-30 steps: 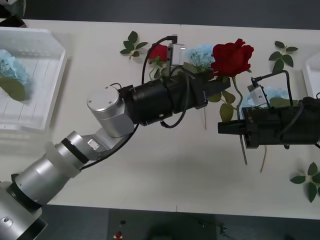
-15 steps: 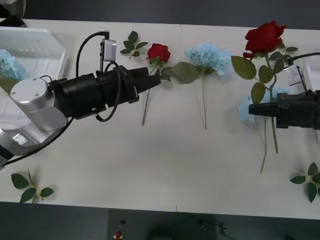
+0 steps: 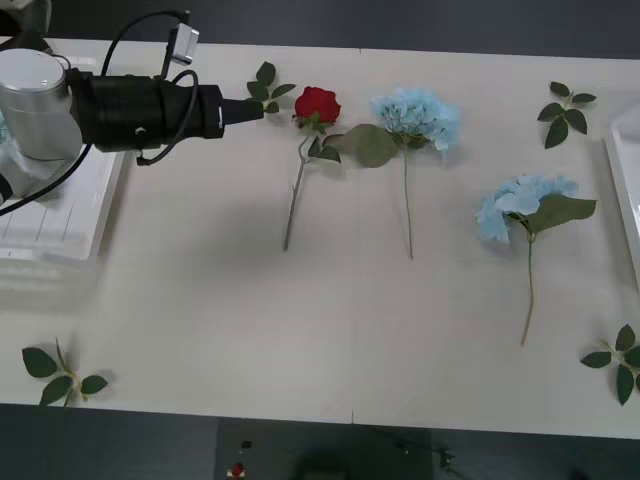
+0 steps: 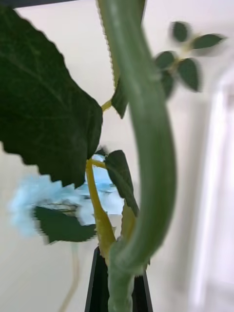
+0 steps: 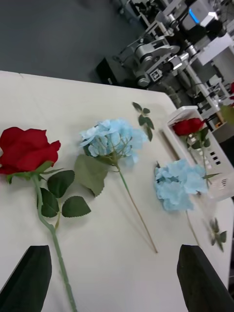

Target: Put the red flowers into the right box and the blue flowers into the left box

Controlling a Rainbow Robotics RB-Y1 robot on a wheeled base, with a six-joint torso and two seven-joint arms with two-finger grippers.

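One red flower (image 3: 317,103) lies on the table at the back, stem toward me. Two blue flowers (image 3: 415,112) (image 3: 520,200) lie to its right. My left gripper (image 3: 252,106) hovers open just left of the lying red bloom, beside the left box (image 3: 50,215); its fingers (image 5: 29,278) stand wide apart. My right gripper (image 4: 119,292) is shut on the thick green stem (image 4: 151,146) of another red flower (image 5: 187,126), which hangs over the right box (image 5: 214,163). That box's rim (image 3: 625,160) shows at the table's right edge.
Loose green leaf sprigs lie at the back left (image 3: 265,88), back right (image 3: 565,108), front right (image 3: 620,360) and front left (image 3: 60,372). The table's front edge is near. Other robots and equipment stand in the room beyond the table.
My left arm has drawn back leftward from the table's middle to the left box. My right arm has carried its red flower rightward, out of the front view.
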